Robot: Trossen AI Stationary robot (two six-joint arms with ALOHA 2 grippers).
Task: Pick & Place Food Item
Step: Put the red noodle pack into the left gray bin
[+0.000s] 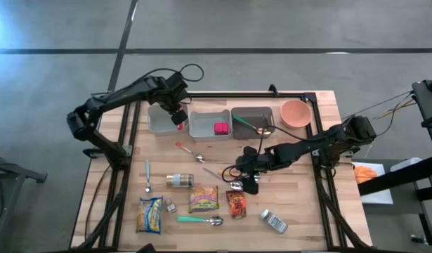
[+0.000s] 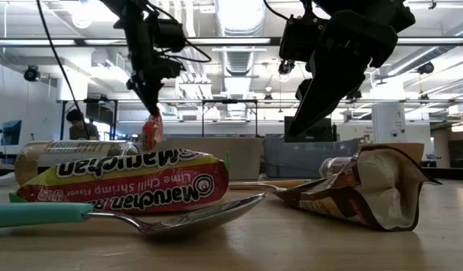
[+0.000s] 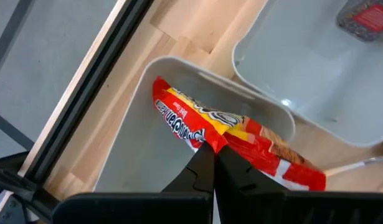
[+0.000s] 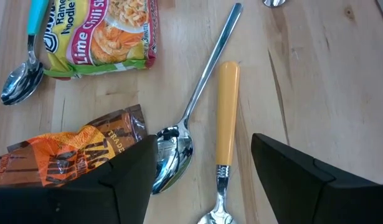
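A red and yellow plastic snack packet (image 3: 241,140) hangs pinched between the closed fingers of the left gripper (image 1: 178,117), held above the leftmost grey plastic bin (image 1: 163,124) in the upper middle of the high view. From table height the same packet dangles in the air at upper left, clear of the tabletop. Beside that bin sits a second grey bin (image 1: 205,128) with a small pink block (image 1: 220,128) in it, then a darker grey bin (image 1: 252,119) and a round salmon-coloured bowl (image 1: 296,112) toward the upper right.

The right gripper (image 1: 249,181) hovers low over the middle of the wooden table (image 1: 307,211), its fingers spread apart and holding nothing. Its wrist view shows a steel spoon (image 4: 197,106) and a utensil with an orange handle (image 4: 226,112) lying side by side under it, with a crumpled brown and orange snack bag (image 4: 73,152) just beside the spoon's bowl.

Lower in the high view lie a green and red ramen noodle packet (image 1: 203,199), a yellow snack pouch (image 1: 149,214), a teal-handled spoon (image 1: 200,221) and a small glass jar (image 1: 180,180).
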